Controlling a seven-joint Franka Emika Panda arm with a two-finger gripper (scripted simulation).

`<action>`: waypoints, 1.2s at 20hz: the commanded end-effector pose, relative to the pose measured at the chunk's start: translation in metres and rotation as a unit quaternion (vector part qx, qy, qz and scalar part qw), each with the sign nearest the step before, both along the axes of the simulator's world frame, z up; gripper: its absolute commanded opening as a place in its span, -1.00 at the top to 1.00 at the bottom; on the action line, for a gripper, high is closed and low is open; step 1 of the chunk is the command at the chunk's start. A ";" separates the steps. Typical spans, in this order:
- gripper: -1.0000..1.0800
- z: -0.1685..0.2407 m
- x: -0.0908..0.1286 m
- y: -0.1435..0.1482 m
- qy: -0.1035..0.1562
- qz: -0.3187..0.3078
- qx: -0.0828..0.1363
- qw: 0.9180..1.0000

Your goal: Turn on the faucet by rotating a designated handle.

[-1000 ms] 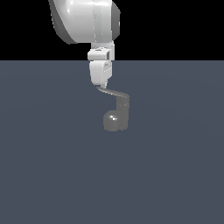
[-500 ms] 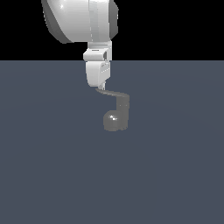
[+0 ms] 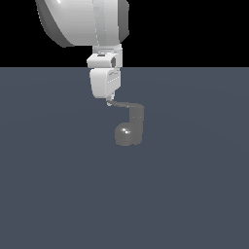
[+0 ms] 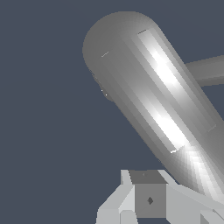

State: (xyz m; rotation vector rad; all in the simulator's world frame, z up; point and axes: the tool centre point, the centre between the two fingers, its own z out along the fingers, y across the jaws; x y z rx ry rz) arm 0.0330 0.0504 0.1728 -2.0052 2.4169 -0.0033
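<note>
The gripper [image 3: 110, 100], its jaw spread impossible to judge, sits at the handle's [image 3: 124, 104] free end, probably for leverage; the faucet [image 3: 129, 127] stands just below.

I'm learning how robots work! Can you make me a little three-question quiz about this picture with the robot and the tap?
1. True or false: the gripper is at the free end of the handle.
2. The faucet has a round shiny part. Is it at (A) the top or (B) the bottom?
3. Fill in: in the exterior view, the handle sticks out from the column toward the view's ____.

Key: 1 true; 2 B; 3 left.
</note>
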 end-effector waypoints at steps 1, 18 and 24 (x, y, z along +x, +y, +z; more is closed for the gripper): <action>1.00 0.000 0.000 -0.001 0.000 0.000 -0.001 1.000; 1.00 0.000 -0.047 -0.017 0.001 0.001 0.000 1.000; 1.00 0.000 -0.063 -0.022 0.001 0.002 0.000 1.000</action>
